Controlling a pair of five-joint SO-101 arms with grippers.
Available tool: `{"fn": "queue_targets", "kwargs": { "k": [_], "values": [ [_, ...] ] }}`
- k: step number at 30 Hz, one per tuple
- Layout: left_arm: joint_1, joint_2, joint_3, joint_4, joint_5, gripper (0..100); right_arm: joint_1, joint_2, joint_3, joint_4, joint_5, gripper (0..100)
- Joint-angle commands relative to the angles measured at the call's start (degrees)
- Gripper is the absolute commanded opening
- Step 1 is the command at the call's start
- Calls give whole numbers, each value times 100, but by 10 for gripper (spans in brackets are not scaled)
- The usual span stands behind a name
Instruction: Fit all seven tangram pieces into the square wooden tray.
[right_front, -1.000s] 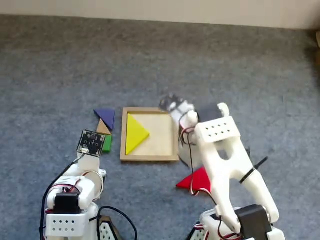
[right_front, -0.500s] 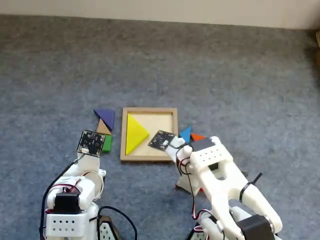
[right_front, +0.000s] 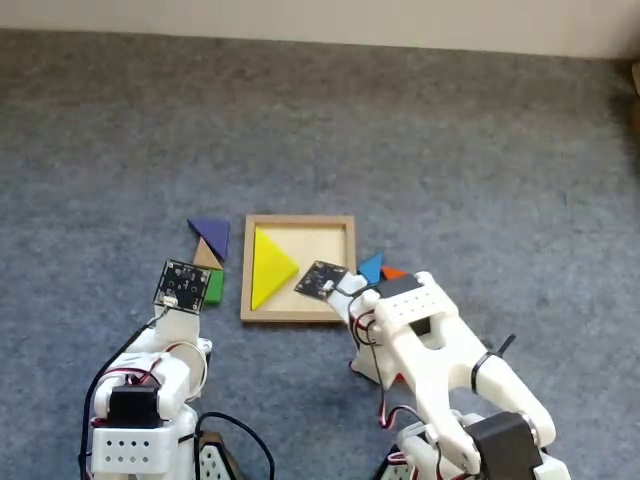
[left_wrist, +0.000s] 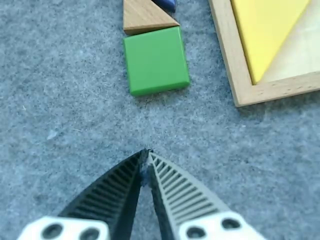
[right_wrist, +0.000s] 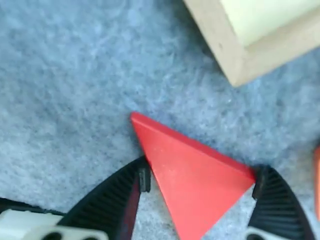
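Straddling the flat red triangle piece (right_wrist: 192, 175) beside the square wooden tray (right_wrist: 220, 47) corner, the right gripper (right_wrist: 202, 182), jaws wide, could pinch slanted edges and squirt it away; the left gripper (left_wrist: 146, 162) has jaws closed.

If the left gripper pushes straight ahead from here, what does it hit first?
Probably the green square, lying ahead of the shut left gripper; if it angles down steeply, the carpet first.

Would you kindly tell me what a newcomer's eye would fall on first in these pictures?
The big yellow triangle lying in the left half of the wooden tray stands out first. Next comes the red triangle just outside the tray's near right corner, with the right end effector open on either side of it.
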Motion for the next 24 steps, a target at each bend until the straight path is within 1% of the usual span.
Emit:
{"fn": "queue_targets", "kwargs": {
  "k": [1,4,6,13,16,20,24],
  "values": [
    [40,-180,110,18,-53,6,268,84,-13,-110,70,270],
    [40,-180,110,18,-53,6,312,84,-13,-127,70,213],
    [40,-180,110,18,-53,6,286,84,-13,-127,70,194],
    [40,-180,110,18,-53,6,295,31,-40,-84,44,188],
    [40,-180,110,18,-53,6,268,-330,-189,-57,44,188],
    [40,-180,110,18,-53,6,268,-1042,-242,347,70,188],
    [40,-180,110,18,-53,6,268,-1657,-242,426,70,188]
  ]
}}
